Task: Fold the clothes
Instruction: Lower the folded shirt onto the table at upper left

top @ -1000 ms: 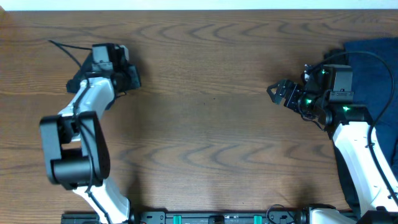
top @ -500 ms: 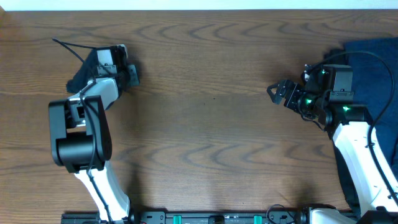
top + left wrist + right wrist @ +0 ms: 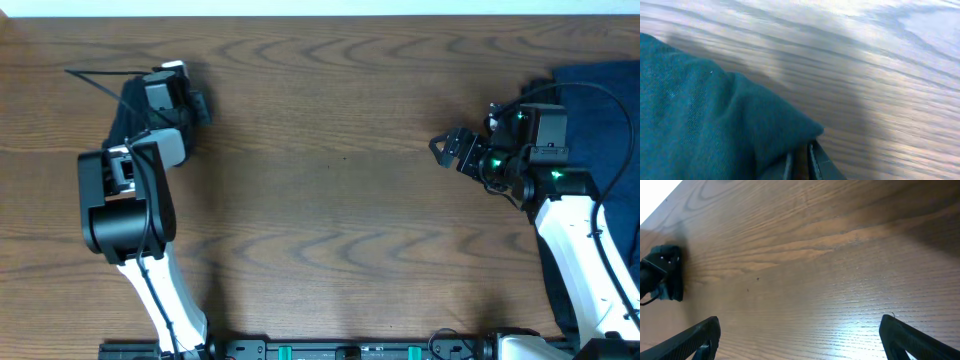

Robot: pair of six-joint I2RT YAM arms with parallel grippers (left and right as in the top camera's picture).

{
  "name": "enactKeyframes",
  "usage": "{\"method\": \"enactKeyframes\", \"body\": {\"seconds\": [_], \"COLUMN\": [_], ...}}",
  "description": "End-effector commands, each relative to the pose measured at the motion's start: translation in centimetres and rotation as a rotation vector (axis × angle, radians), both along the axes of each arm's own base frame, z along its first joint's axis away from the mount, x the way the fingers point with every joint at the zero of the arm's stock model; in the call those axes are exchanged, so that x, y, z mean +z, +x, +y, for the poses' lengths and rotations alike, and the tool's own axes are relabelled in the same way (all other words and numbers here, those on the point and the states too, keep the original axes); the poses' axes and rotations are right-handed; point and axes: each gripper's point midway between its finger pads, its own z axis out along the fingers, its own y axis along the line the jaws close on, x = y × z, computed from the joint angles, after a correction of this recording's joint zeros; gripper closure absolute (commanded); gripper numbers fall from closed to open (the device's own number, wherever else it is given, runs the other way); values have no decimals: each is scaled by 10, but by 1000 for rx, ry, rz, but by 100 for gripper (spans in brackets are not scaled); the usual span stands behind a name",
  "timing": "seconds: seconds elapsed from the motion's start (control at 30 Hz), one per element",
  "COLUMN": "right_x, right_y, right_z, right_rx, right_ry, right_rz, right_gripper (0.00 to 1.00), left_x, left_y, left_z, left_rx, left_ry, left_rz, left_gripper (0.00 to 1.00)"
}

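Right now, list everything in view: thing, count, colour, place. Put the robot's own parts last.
dark garment: one, very dark blue (looks teal in the left wrist view), far left of the table, bunched at the left gripper.
blue clothes heap: one heap, number of pieces cannot be told, dark navy, at the right edge behind the right arm.
table: one, brown wood grain, under everything.
left gripper: one, dark fingers, far left, just opening to let go of the dark garment.
right gripper: one, black, right of centre, open above bare wood, holding nothing.
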Motion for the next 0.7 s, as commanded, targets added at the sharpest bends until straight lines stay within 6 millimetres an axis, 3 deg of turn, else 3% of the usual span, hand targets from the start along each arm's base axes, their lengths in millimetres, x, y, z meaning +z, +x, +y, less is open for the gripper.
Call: {"method": "enactKeyframes", "body": {"seconds": [0.0,0.1,0.23,0.33,0.43,0.6,0.63,0.67], "right_x": [2,2,2,2,2,2,2,2], "right_y": [-1,-1,-1,-1,-1,-1,-1,-1], "right_z": [-2,-2,-2,-2,-2,-2,-2,-2], "right_rx": [3,3,3,3,3,3,3,4], "right_ry": [-9,-9,-9,-9,-9,-9,-9,-9], "right_rz": [-13,-13,-13,-13,-13,-13,-13,-13], "right_gripper": [1,1,1,1,1,1,1,1], "left_x": [11,42,100,138,169,202,207,211], "left_y": [3,10,12,0,-26,-74,-82,-88], "left_z": [12,3,-2,-7,-25,-62,-68,-72], "left_rx": [21,-27,-19,-3,-41,-106,-117,-124], "left_ry": [20,-8,-53,-82,-107,-134,-136,-137], "left_rz": [-23,-86,-187,-204,-164,-80,-70,-66], "left_gripper": [87,85,84,84,83,62,56,43]}}
